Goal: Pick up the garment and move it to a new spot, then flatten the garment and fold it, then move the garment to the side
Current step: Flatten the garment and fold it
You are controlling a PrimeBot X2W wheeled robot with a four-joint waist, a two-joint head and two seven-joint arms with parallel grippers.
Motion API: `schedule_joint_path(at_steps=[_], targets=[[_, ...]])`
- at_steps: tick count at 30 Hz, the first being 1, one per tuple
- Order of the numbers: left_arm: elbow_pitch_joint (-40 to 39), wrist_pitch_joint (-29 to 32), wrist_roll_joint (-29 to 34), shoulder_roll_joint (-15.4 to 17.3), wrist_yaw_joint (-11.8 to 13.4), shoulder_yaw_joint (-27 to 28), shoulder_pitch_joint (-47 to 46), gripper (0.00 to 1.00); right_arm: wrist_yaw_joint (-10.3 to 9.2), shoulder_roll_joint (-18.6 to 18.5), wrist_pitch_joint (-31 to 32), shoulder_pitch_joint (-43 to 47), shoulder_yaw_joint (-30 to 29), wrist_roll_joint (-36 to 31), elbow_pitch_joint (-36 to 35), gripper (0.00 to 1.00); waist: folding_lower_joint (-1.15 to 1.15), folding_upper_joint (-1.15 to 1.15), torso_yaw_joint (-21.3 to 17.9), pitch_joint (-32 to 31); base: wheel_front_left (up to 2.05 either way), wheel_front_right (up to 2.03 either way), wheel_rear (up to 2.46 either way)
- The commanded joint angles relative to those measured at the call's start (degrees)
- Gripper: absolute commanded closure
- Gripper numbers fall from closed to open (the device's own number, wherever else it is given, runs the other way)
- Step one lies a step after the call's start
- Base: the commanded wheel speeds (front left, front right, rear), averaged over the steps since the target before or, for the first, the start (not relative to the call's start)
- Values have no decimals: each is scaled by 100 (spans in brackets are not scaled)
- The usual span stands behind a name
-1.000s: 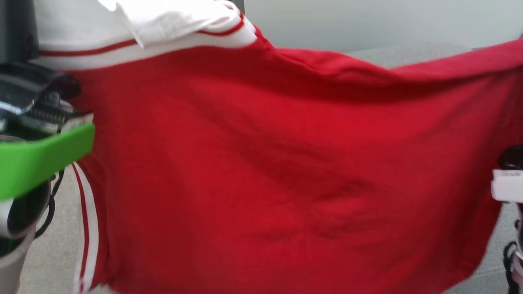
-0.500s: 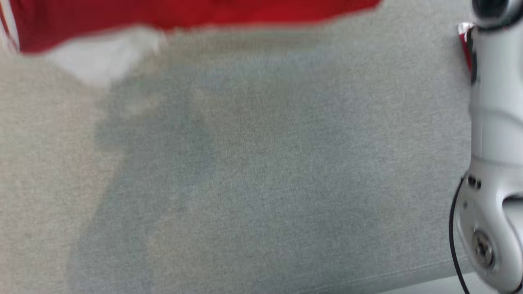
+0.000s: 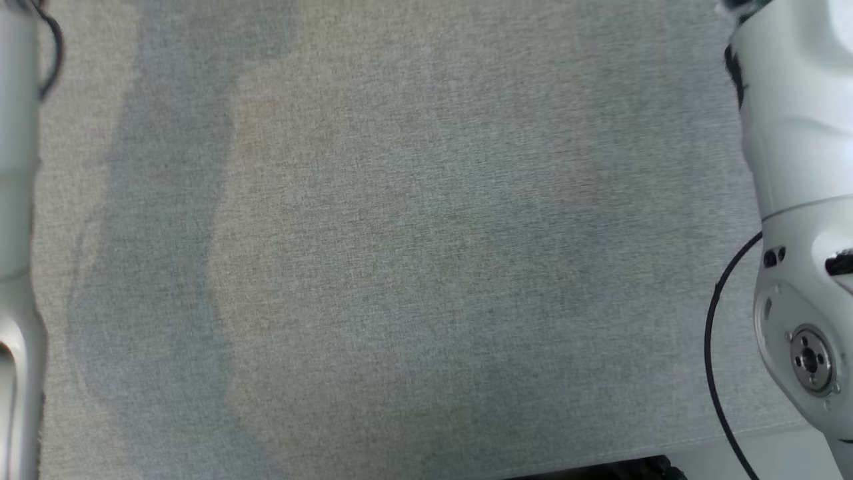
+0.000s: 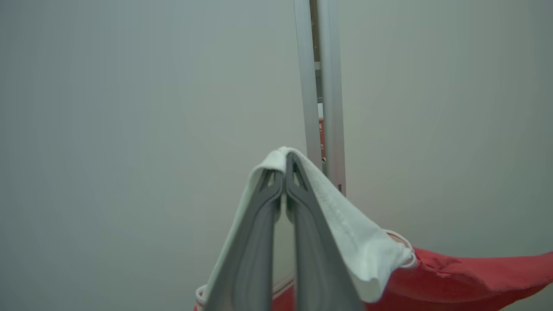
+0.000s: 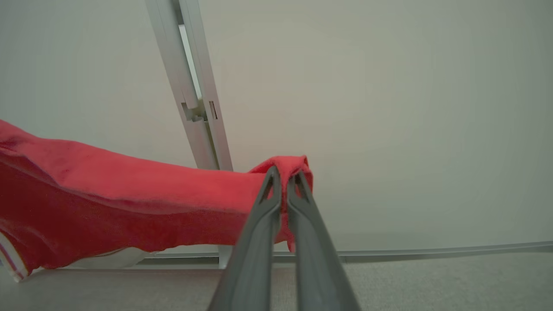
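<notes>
The garment (image 4: 466,276) is red with white, red-striped trim. In the left wrist view my left gripper (image 4: 285,162) is shut on a white fold of it, which drapes over both fingers, and the red body hangs away to the lower right. In the right wrist view my right gripper (image 5: 284,175) is shut on a bunched red edge of the garment (image 5: 108,207), which stretches off to the left above the grey surface. My pale left forearm (image 3: 16,200) and right forearm (image 3: 800,200) border the head view.
A grey fabric-covered surface (image 3: 426,253) lies below, its front edge (image 3: 600,460) near the bottom of the head view. A black cable (image 3: 716,347) loops beside the right forearm. A pale wall with an aluminium post (image 4: 322,86) stands behind.
The head camera has tilted down. The red garment that filled its view has passed out of the top, and the grey surface with both forearms shows instead.
</notes>
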Motion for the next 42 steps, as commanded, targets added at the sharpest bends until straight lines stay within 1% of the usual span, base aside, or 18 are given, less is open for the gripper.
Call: schedule_joint_path(at_steps=[1, 3, 8, 13, 17, 22, 28, 31, 36, 39, 42], targets=[[-225, -52, -42, -17, -51, 138, 216, 100, -9, -24, -54, 70, 35, 81, 86, 100, -2, 0, 200, 450, 0, 0, 0], [-511, -43, -32, -44, -147, 267, 674, 100, -9, -20, -77, 207, 140, 223, 183, 100, -2, 0, 173, 469, 0, 0, 0], [-1347, -41, -56, -146, -357, 678, 1613, 100, -9, -26, -74, 763, 341, 575, -411, 100, -2, 0, 82, 373, 0, 0, 0], [-2002, -42, -77, -251, -462, 988, 2418, 100, -8, -20, -76, 1418, 387, 920, -1043, 100, -2, 0, 0, 114, 0, 0, 0], [-2561, -42, -27, -322, -501, 1220, 3174, 100, -8, -20, -76, 2037, 459, 1136, -1493, 100, -2, 0, -56, -229, 0, 0, 0], [-3196, -43, 56, -511, -560, 1434, 4499, 100, -9, -20, -76, 2967, 498, 1434, -1990, 100, -2, 0, -109, -896, 0, 0, 0], [-3998, -42, 120, -924, -519, 1684, 6390, 100, -8, -24, -77, 4301, 703, 1795, -2563, 100, -2, 0, -210, -1814, 0, 0, 0], [-4282, -42, 145, -1090, -497, 1691, 7314, 100, -8, -21, -75, 4958, 764, 1848, -2858, 100, -2, 0, -244, -2216, 0, 0, 0], [-4549, -42, 279, -1184, -442, 1521, 8456, 100, -8, -24, -73, 5888, 855, 1887, -3244, 100, -2, 0, -291, -2748, 0, 0, 0], [-4694, -42, 215, -1217, -347, 1475, 9065, 100, -8, -21, -74, 6452, 850, 1920, -3462, 100, -2, 0, -260, -3016, 0, 0, 0], [-4784, -1, 235, -1196, -346, 1354, 9541, 100, -8, -25, -74, 6945, 768, 1949, -3647, 100, -2, 0, -199, -3228, 0, 0, 0]])
